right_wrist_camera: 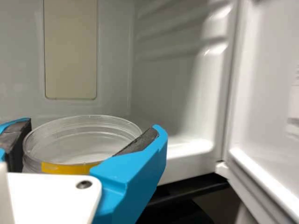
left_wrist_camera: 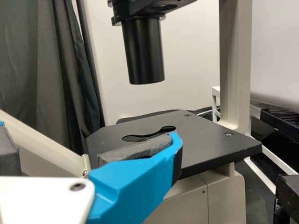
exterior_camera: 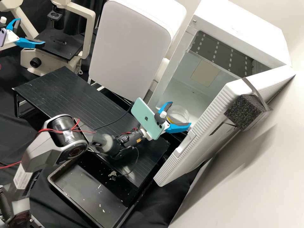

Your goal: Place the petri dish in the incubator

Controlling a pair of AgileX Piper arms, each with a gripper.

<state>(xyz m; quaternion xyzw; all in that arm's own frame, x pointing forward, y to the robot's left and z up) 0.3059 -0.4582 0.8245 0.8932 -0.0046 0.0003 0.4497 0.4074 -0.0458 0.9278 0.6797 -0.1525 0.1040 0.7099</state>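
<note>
- Petri dish [right_wrist_camera: 81, 140], clear, with a yellow strip on its side, sits at the open mouth of the incubator [exterior_camera: 240, 17], near the front edge of the chamber; I see it beyond the worktop's far right corner in my high view; I cannot tell whether its base touches the chamber floor [right_wrist_camera: 184, 149].
- Right gripper [exterior_camera: 181, 113] is clamped on that dish, one blue finger to each side, dark pads against the wall; a green phone [exterior_camera: 145, 117] is mounted behind the fingers, and the arm reaches there across the right end of the worktop [exterior_camera: 57, 85].
- Incubator door [exterior_camera: 202, 126] stands open beside the dish; a black foam block [exterior_camera: 243, 112] is strapped to it; inside, I make out a beige panel [right_wrist_camera: 70, 51] on the back wall.
- Left gripper [exterior_camera: 31, 31] is well apart from all that, beyond the worktop's far left corner; its two fingers are spread, with nothing between them, near the black stage [left_wrist_camera: 210, 144] of the microscope [exterior_camera: 87, 34].
- White cabinet [exterior_camera: 126, 47] stands beyond the worktop's far long edge, between microscope and incubator; a black tray [exterior_camera: 82, 186] lies along the near long edge, towards the right end, with small pale flecks on its bottom.
</note>
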